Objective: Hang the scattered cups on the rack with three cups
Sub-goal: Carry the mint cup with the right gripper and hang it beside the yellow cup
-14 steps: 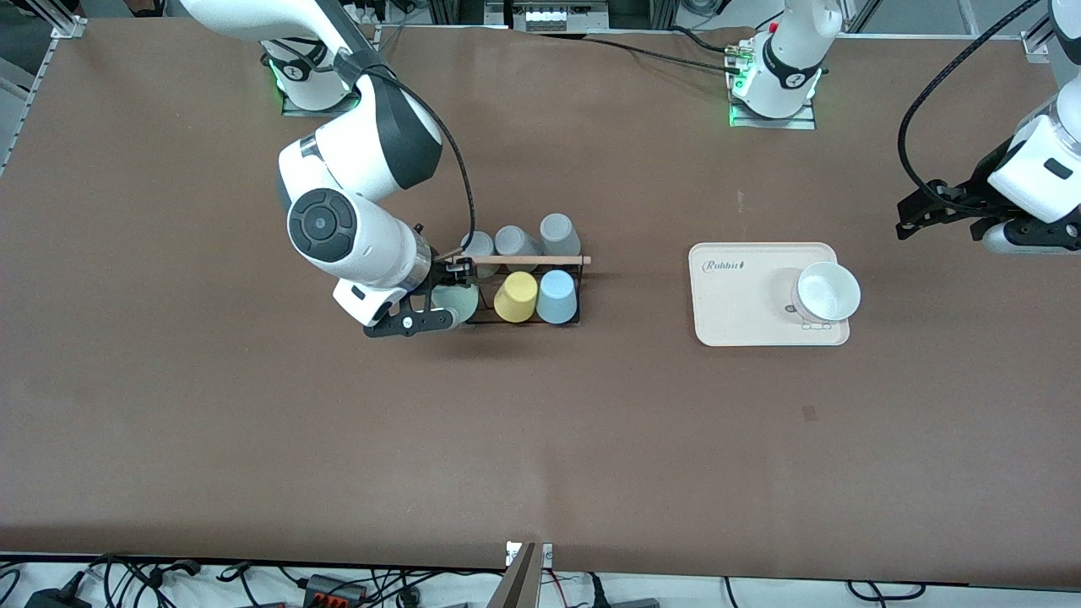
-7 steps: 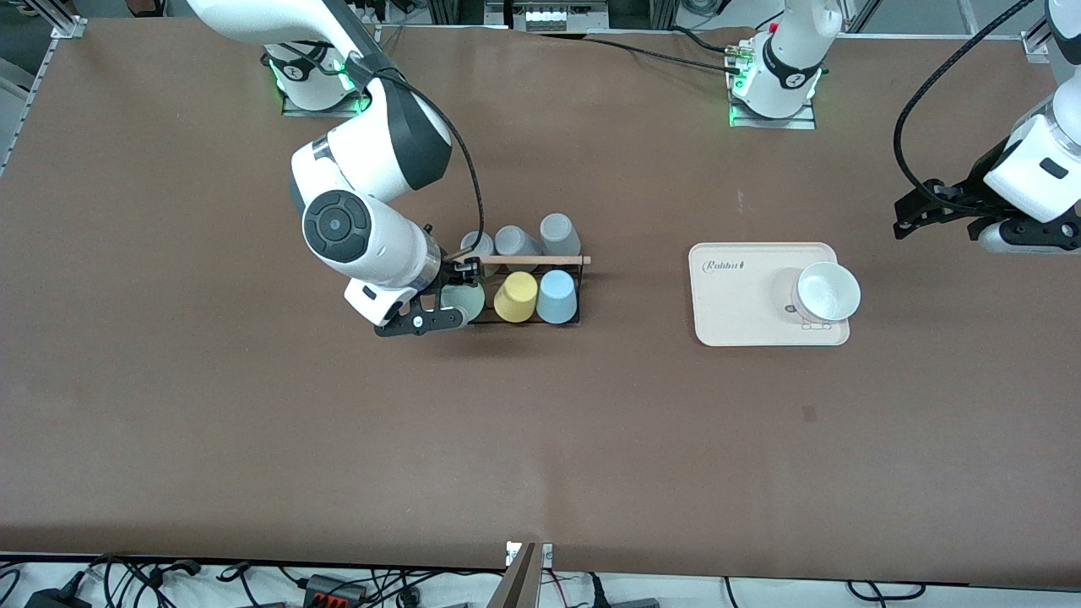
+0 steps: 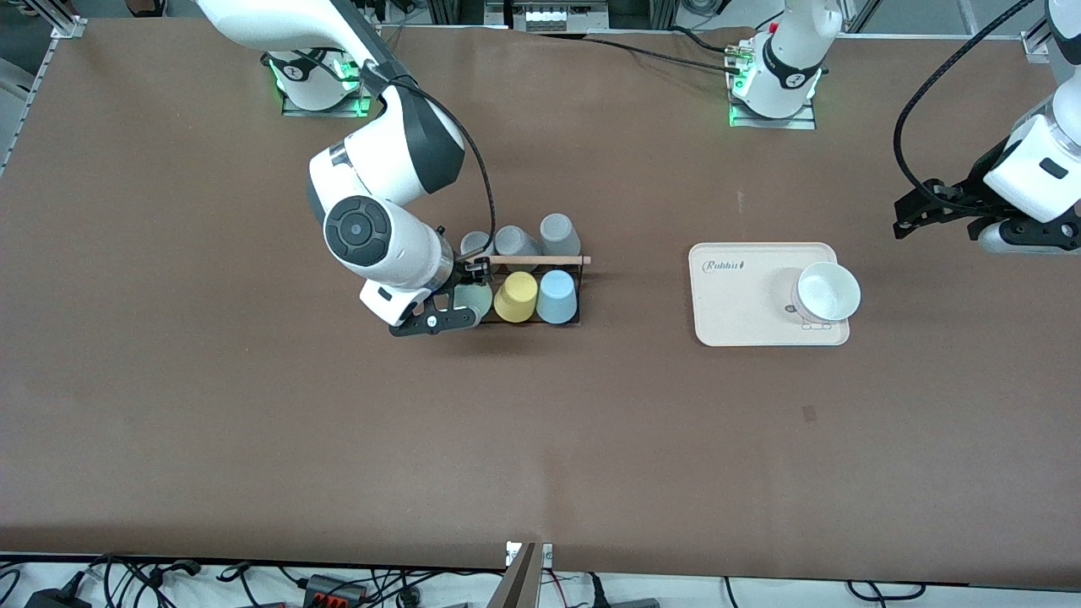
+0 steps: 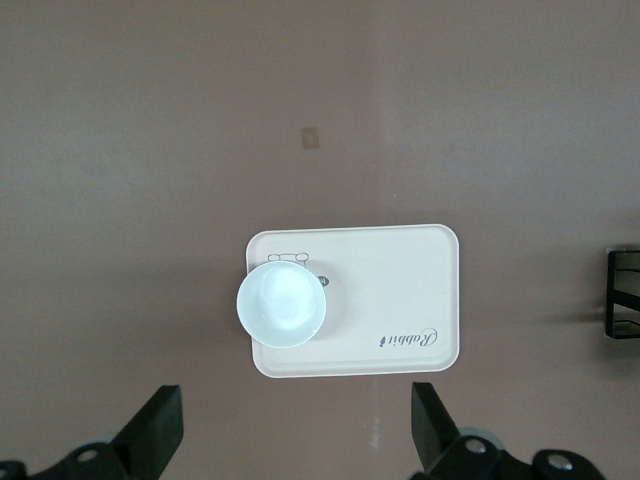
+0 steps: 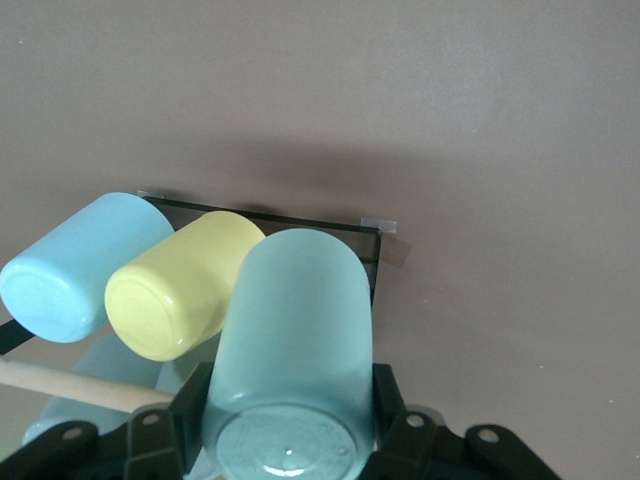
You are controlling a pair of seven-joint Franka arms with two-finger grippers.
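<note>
Now right pincer (image 3: 463, 295) carries mint cup (image 5: 290, 350) closer to rack (image 3: 574, 291).

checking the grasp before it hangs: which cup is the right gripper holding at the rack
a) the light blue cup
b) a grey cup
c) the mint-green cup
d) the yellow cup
c: the right gripper is shut on the mint-green cup, its fingers on either side of it in the right wrist view, while the yellow cup and the light blue cup sit on the rack beside it.

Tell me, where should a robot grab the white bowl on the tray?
Probably by its rim. The bowl sits upright and open on the tray, so one finger could go inside and one outside, coming straight down from above. The open left gripper hangs over it.
</note>
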